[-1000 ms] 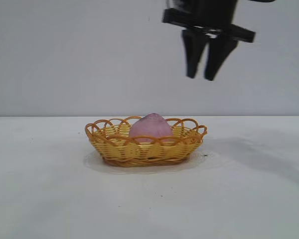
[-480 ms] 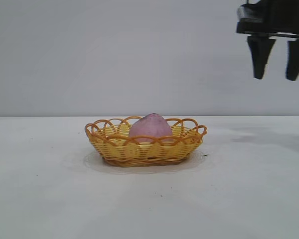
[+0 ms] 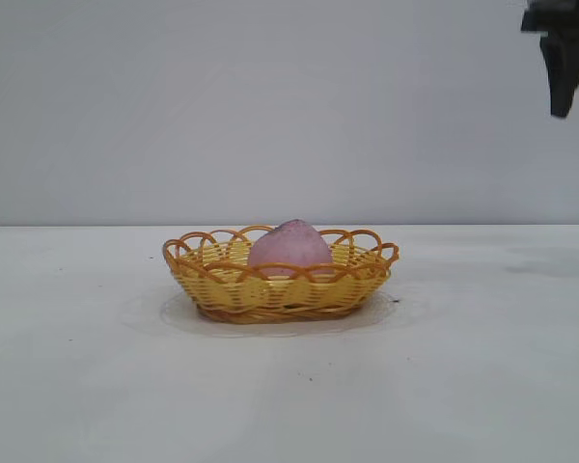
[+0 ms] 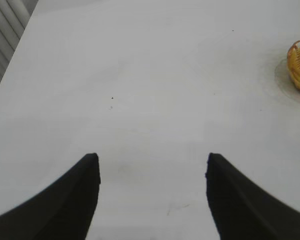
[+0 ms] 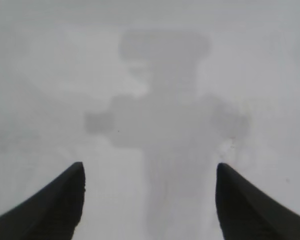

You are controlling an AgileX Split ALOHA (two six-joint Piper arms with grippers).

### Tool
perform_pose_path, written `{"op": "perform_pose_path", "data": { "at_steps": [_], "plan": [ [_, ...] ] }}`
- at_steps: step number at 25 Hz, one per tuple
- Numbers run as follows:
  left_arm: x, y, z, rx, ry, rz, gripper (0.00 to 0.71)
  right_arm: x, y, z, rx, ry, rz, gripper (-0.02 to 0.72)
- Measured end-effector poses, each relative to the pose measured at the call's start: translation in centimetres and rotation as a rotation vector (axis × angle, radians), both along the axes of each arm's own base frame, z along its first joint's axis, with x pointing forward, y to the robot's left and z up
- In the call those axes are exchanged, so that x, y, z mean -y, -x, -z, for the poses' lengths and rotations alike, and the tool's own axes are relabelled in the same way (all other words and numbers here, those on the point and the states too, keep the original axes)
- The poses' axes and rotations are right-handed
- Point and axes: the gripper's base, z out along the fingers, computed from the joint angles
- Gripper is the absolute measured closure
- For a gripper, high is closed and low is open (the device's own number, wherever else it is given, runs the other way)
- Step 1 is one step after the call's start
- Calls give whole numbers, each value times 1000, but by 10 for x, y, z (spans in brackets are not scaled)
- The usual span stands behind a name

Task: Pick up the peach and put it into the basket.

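Since the peach sits inside the basket mid-table, my right end effector is high up, off toward the right arm's side, spread wide, holding nothing. Left end effector parked, open, empty, basket off to one side.

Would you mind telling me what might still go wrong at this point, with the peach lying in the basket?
Little looks risky. The peach sits down inside the shallow basket, so only a hard knock to the table could tip it out. The right gripper, jaws open and empty, is high at the exterior view's right edge; a low return sweep might clip the rim. The left gripper, open over bare table beside the basket, should avoid swinging toward it.
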Motion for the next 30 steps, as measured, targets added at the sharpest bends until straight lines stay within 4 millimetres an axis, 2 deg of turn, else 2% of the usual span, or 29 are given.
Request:
{"op": "perform_pose_path", "data": {
  "at_steps": [4, 6, 13, 24, 30],
  "plan": [
    [0, 0, 0, 0, 0, 0, 303, 0, 26, -33, 62, -3, 0, 232],
    [0, 0, 0, 0, 0, 0, 303, 0, 46, -47, 80, -6, 0, 232],
    [0, 0, 0, 0, 0, 0, 303, 3, 119, -64, 79, 10, -1, 232],
    [0, 0, 0, 0, 0, 0, 303, 5, 236, -63, 132, 17, -1, 232],
    [0, 0, 0, 0, 0, 0, 303, 6, 306, -44, 195, 17, -1, 232]
  ]
}}
